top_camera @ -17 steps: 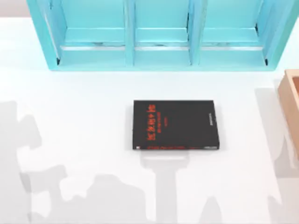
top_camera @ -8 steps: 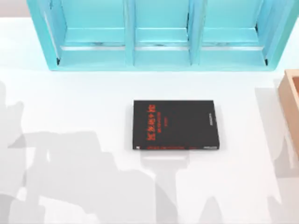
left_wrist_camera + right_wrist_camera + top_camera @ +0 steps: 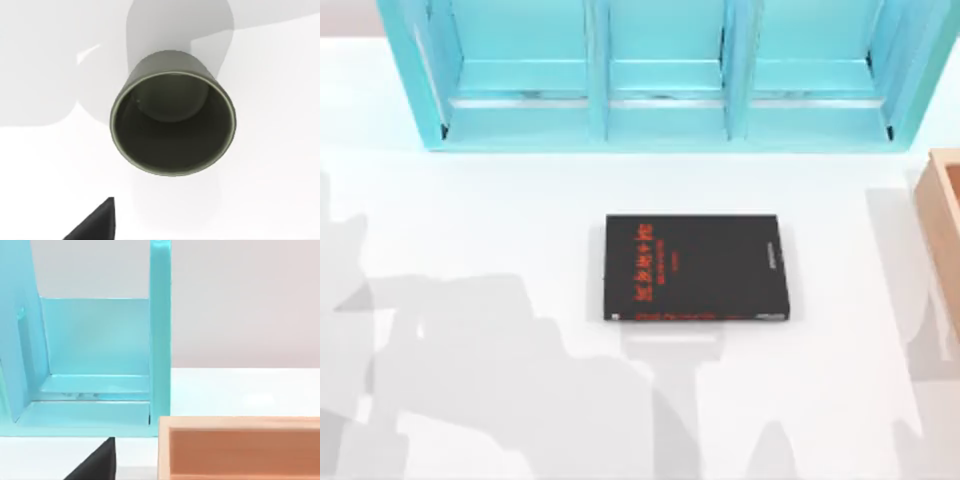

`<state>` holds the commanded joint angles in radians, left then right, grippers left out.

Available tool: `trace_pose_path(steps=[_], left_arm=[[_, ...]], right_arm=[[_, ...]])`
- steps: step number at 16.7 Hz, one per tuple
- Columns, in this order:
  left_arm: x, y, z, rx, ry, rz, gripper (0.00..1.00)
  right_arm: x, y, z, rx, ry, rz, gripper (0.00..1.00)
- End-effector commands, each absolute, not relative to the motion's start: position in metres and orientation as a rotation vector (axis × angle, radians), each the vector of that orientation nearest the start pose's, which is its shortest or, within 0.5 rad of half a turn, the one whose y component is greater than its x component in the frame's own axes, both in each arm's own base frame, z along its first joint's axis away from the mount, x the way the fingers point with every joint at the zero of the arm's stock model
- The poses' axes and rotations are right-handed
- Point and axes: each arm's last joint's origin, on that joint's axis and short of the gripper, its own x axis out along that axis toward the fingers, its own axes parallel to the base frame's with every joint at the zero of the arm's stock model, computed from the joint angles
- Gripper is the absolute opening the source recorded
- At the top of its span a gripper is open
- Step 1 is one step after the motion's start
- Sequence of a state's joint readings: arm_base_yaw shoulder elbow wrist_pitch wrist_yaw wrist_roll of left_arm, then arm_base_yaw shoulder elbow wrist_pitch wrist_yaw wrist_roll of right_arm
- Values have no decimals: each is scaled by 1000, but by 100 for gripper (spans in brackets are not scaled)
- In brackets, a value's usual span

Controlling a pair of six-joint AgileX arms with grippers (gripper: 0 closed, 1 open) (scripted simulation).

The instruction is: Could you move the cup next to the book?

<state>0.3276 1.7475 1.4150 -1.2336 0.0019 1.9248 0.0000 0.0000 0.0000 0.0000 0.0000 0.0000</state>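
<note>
Lying flat mid-table, the book (image 3: 696, 267) faces a blue shelf (image 3: 660, 75). Left wrist camera looks down into the upright cup (image 3: 172, 122) on the white table (image 3: 280, 190); cannot tell either gripper's jaw state.

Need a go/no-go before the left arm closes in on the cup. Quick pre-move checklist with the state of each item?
1. Cup seen by the left wrist camera, looking straight into its open mouth: ok.
2. Cup upright on the white table, nothing inside it: ok.
3. Left pincer: one dark fingertip shows at the picture's edge, apart from the cup; open or shut: cannot tell.
4. Book lies flat at the table's middle, bare table all around it for the drop: ok.
5. Cup's place relative to the book: cannot tell.
6. Right arm is off by the blue shelf and the wooden box, away from the book: ok.
</note>
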Motion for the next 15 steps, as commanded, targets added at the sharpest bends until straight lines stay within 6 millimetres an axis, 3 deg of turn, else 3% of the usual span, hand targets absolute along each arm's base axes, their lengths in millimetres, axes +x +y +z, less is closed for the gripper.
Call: trace_pose_path(steps=[3, 10, 15], left_arm=[[308, 108, 217, 1222, 1201, -1226, 100], [307, 109, 143, 1228, 1197, -1220, 100], [306, 109, 138, 1225, 1198, -1222, 100]], right_arm=[[106, -1, 160, 0, 0, 0, 100], [106, -1, 160, 0, 0, 0, 100], [106, -1, 160, 0, 0, 0, 100]])
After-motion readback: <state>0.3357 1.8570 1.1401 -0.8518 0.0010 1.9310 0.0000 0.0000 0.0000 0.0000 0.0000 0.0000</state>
